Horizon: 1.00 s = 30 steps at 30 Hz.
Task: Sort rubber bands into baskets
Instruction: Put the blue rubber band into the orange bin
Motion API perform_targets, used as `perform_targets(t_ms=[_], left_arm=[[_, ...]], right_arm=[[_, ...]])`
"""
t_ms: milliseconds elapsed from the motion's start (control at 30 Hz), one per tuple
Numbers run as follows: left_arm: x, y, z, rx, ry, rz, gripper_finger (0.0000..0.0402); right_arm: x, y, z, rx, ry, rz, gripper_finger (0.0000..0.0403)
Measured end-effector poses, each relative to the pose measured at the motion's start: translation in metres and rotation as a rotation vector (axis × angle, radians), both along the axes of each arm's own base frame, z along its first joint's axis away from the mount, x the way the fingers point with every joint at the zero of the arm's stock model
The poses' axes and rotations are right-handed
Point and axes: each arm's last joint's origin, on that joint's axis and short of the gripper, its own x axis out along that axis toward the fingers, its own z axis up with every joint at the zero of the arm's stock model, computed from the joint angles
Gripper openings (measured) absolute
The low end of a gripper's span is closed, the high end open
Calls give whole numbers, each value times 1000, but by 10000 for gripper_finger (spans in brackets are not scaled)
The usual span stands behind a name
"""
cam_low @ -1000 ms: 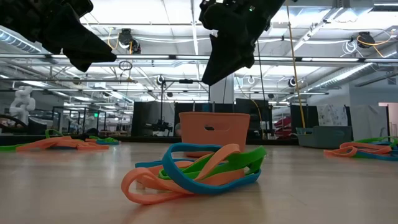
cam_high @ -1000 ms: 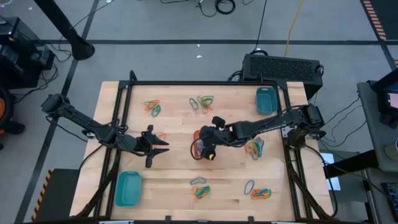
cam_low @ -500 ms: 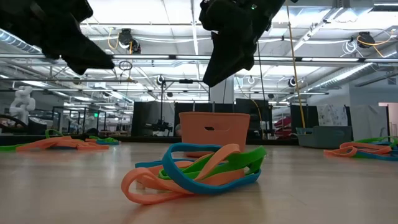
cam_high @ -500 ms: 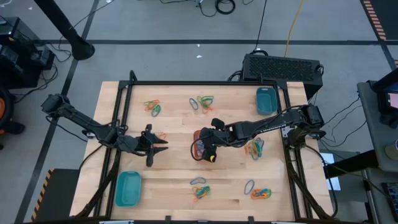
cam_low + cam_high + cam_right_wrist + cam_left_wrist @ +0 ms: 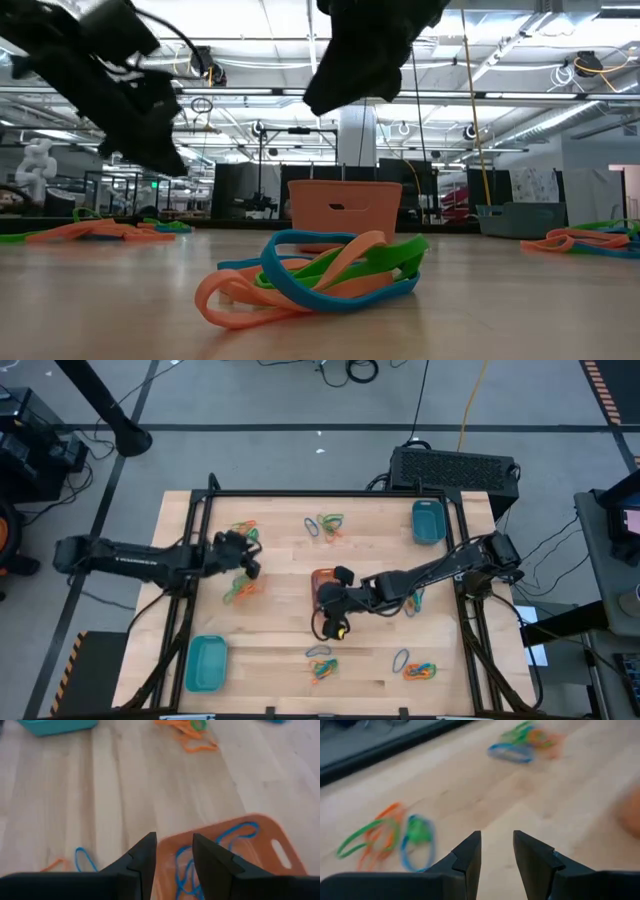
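Observation:
The orange basket [image 5: 322, 578] stands mid-table with blue rubber bands [image 5: 231, 845] in it. One teal basket [image 5: 208, 662] sits near left, another [image 5: 427, 520] far right. Rubber bands lie in small mixed heaps: [image 5: 246, 532], [image 5: 238, 589], [image 5: 325, 522], [image 5: 321, 666], [image 5: 416, 669]. My right gripper [image 5: 174, 842] hangs open above the orange basket's near rim [image 5: 325, 612] with nothing between its fingers. My left gripper [image 5: 497, 840] is open and holds nothing, in the air between the two left heaps [image 5: 250, 562]. The heap of green, orange and blue bands [image 5: 387, 837] lies just beside its fingers.
A black frame [image 5: 330, 493] runs around the wooden table top. One more heap of bands [image 5: 410, 598] lies under the right arm. In the low view a heap [image 5: 315, 275] lies in front of the orange basket [image 5: 345, 205]. Bare wood lies between the heaps.
My left arm has swung toward the table's far edge, and its gripper has turned and dropped a little. It now hangs between the two left heaps. My right gripper has drifted a short way toward the near edge, over the orange basket's near rim.

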Motion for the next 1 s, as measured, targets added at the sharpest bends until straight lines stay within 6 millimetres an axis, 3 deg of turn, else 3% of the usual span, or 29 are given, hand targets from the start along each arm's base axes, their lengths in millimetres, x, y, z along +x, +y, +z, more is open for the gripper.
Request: perform_targets(t_ms=[200, 467, 733, 1000], left_arm=[[-8, 34, -13, -131, 99, 58, 121], [-7, 53, -29, -181, 175, 99, 121], [1, 60, -45, -193, 238, 93, 121], [6, 65, -54, -180, 269, 93, 121]], right_arm=[[9, 9, -21, -30, 25, 43, 118], [15, 12, -50, -58, 108, 61, 118], [14, 12, -49, -70, 103, 73, 118], [10, 10, -32, -72, 69, 84, 118]])
